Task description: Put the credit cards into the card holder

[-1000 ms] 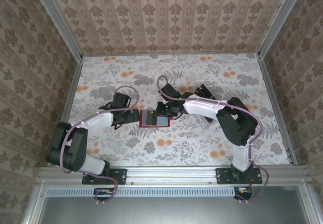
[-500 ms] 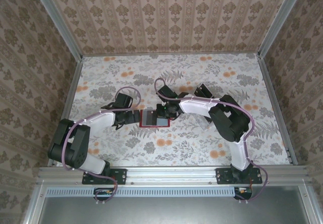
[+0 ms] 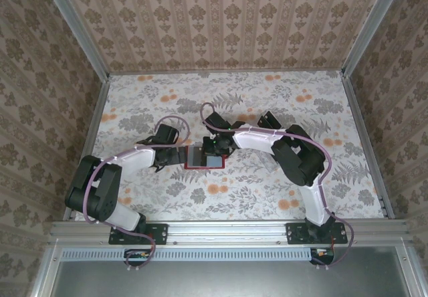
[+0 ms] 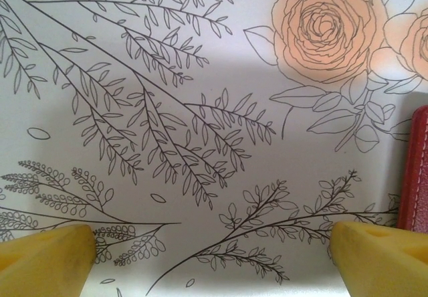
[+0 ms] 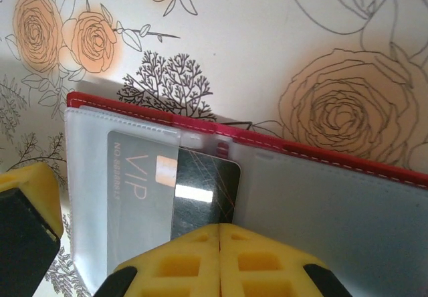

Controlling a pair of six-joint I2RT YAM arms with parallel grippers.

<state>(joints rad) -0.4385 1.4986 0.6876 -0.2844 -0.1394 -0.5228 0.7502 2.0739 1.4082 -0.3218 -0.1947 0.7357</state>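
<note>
The red card holder (image 3: 200,159) lies open on the table, its clear sleeves facing up (image 5: 321,196). One black credit card (image 5: 200,190) sits partly inside the left sleeve, with "VIP" showing through the plastic. My right gripper (image 5: 219,233) is shut, and its joined yellow tips rest over the card's near edge; in the top view the right gripper (image 3: 215,147) is above the holder. My left gripper (image 4: 214,263) is wide open with nothing between its fingers, low over the table. It stands at the holder's left edge (image 4: 418,170), seen from above as the left gripper (image 3: 175,155).
One left gripper fingertip (image 5: 27,203) shows beside the holder's left side. A dark object (image 3: 271,120) lies behind the right forearm, partly hidden. Patterned walls enclose the flowered table (image 3: 221,196) on three sides.
The right gripper has moved left across the holder and its jaws have closed fully. The left gripper has edged down beside the holder's left edge.
</note>
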